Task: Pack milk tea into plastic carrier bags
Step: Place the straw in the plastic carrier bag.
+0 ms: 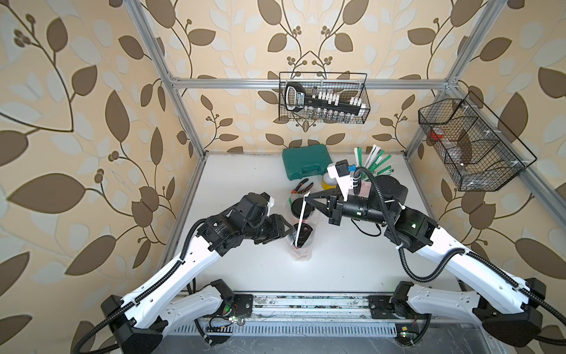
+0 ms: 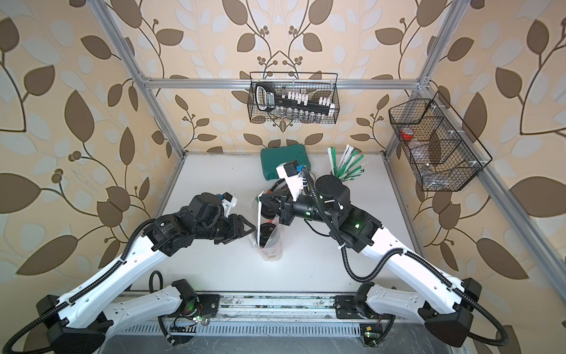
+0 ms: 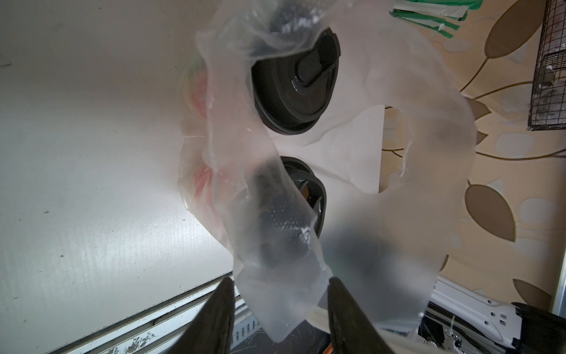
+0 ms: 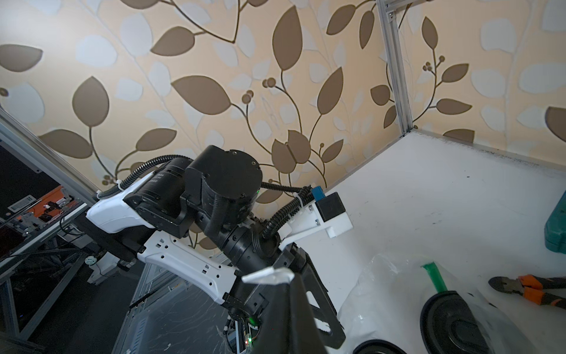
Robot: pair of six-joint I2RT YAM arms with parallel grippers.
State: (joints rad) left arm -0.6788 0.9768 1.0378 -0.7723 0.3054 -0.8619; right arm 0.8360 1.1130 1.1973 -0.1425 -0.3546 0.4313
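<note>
You have both milk tea cups (image 1: 301, 245) standing upright, side by side, inside the plastic carrier bag (image 3: 428, 190) near the middle of the white table (image 1: 245, 184), whose surface is smooth and matt. The bag is thin, colourless film, crinkled and cloudy where it folds. The red paper of the cup walls shows dimly through it. Each cup carries a glossy black domed lid (image 3: 294, 92), round with a raised plug. Your right gripper (image 1: 308, 198) is closed tight on one wrapped straw (image 1: 302, 217), which runs as a straight white strip from its tips down to the bag by the nearer cup. Your left gripper (image 3: 280, 280) stands at the bag's side by the nearer cup. Its dark, wedge-shaped fingers (image 3: 225, 306) are clearly parted, with a loose fold of film hanging between them. Whether that film touches either finger cannot be told from the left wrist view.
</note>
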